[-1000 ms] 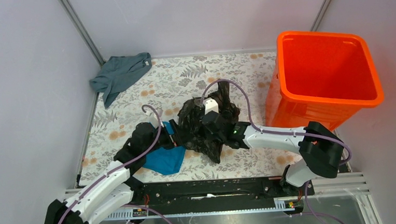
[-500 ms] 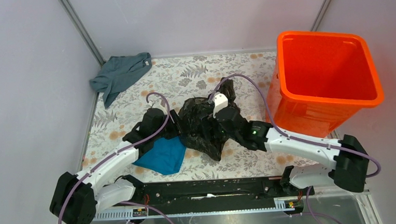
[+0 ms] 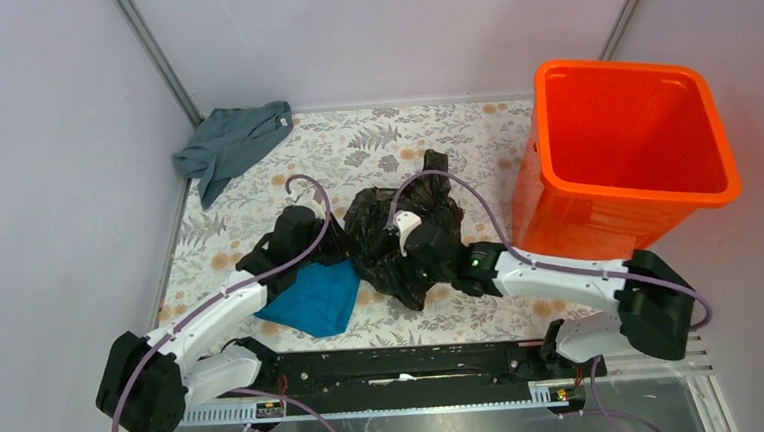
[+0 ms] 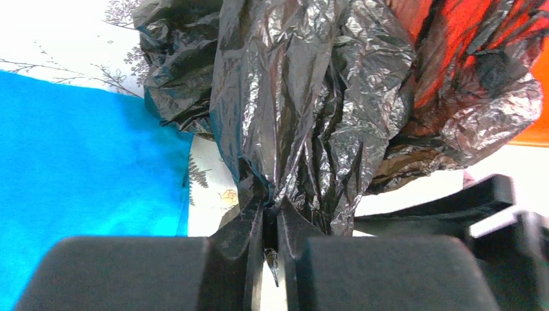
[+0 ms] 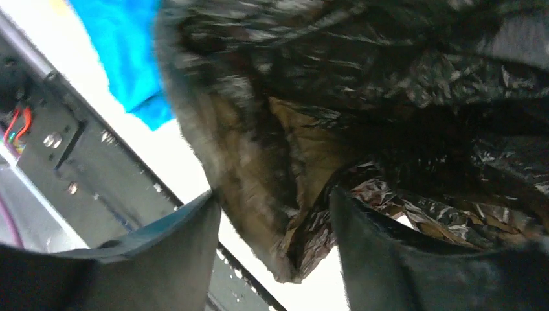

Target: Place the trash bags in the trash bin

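A heap of crumpled black trash bags (image 3: pixel 399 225) lies mid-table on the floral cloth. My left gripper (image 3: pixel 338 247) is at the heap's left edge. In the left wrist view that gripper (image 4: pixel 270 210) is shut on a thin gathered fold of the trash bags (image 4: pixel 304 97). My right gripper (image 3: pixel 416 264) is at the heap's near side. In the right wrist view it (image 5: pixel 275 194) stands open, a hanging corner of the trash bags (image 5: pixel 362 78) between its fingers with a gap on the left. The orange trash bin (image 3: pixel 579 226) stands upright at the right and looks empty.
A blue cloth (image 3: pixel 313 298) lies flat just near-left of the heap, under the left arm. A grey cloth (image 3: pixel 233 145) is crumpled in the far left corner. Grey walls enclose the table, and a black rail (image 3: pixel 397 360) runs along the near edge.
The left arm reached forward to the heap and its jaws closed on a fold. The right gripper drew back to the heap's near side, its jaws opening wide and then narrowing.
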Motion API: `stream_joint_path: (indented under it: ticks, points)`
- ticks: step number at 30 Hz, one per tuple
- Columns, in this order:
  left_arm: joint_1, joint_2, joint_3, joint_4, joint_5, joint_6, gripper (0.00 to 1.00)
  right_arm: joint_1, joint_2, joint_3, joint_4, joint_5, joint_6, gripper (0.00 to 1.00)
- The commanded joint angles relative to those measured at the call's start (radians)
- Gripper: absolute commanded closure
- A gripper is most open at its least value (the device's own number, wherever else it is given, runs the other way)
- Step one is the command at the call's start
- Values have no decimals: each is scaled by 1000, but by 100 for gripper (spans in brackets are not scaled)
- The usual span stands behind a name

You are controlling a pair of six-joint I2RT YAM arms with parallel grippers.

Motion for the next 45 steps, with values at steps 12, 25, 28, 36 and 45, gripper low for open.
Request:
stream_joint_path:
  ticks: [12,25,28,36,45]
  points:
    - [4,-169,-140,184,165,-103,100,7,200,113,544,597,164,86]
    - [5,-222,0,98,114,-94,100,2,297,65,492,460,153,44]
    - [10,-222,-7,64,82,-67,100,2,190,85,292,411,149,24]
    - [11,-253,-86,44,60,-53,100,3,-64,213,-229,437,76,0]
    - [12,-257,-130,50,97,-56,100,-72,74,562,-440,766,-152,0]
